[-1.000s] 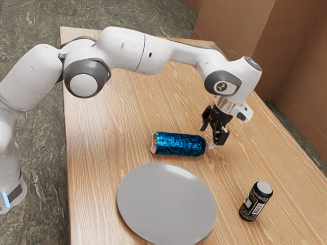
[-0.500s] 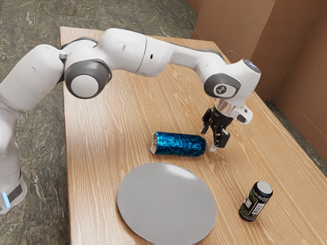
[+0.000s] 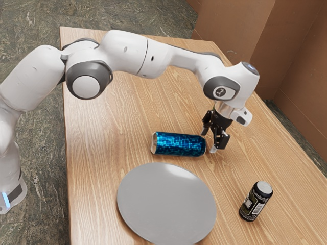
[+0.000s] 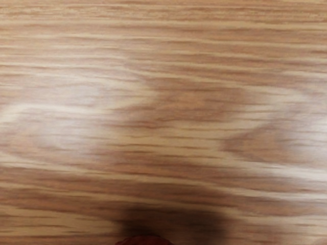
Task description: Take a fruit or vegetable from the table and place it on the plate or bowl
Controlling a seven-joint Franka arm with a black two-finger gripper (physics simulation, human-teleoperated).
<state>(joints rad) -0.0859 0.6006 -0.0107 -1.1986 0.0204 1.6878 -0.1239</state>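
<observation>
Nearest the camera lies the grey plate [image 3: 166, 208], flat on the wooden table [image 3: 102, 153] and just in front of the blue can [image 3: 179, 144]. A small dark bottle [image 3: 256, 201] with a grey cap stands upright. It is well off from the can, toward the exterior view's right and nearer the camera. The can lies on its side, its length running across the exterior view. Our gripper [image 3: 218, 143] hangs low just beside the end of the can at the exterior view's right, pointing down at the wood. We cannot tell whether it is spread or closed. In the wrist view we look straight onto the table, with a dark shadow [image 4: 173, 222] and a small reddish sliver [image 4: 140, 241] close under our hand. We cannot tell what that sliver is. Our white arm [image 3: 153, 53] arches over the table behind the can. Beyond the can, past the table's far edge, stand brown cardboard walls [image 3: 235, 25].
</observation>
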